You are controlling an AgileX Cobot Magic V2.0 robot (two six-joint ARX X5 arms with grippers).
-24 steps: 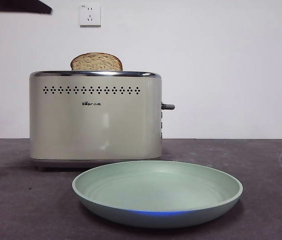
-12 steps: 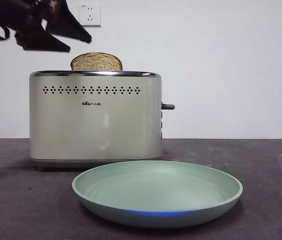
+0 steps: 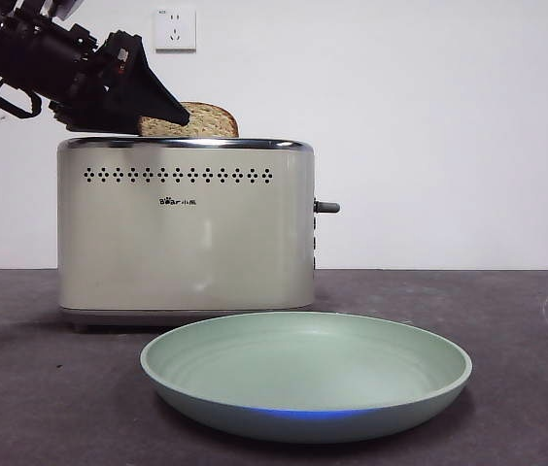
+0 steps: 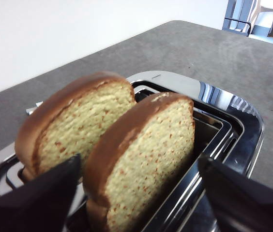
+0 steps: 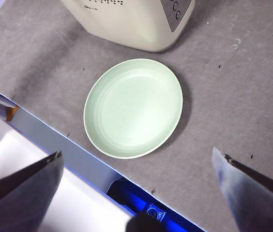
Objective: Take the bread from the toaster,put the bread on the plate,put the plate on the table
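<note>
Toaster (image 3: 186,233) front: small black logo "Bear" + tiny unreadable chars.

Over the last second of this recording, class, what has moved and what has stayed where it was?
The left gripper has come down from the top left corner to the bread standing in the toaster. Its jaws are open on either side of the slice, nothing gripped yet. Both slices, the toaster and the plate on the table have not shifted. The right gripper waits open, high above the plate.

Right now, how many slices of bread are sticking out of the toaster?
2: the bread stands between the left gripper's open jaws; the second slice stands in the other slot.
</note>
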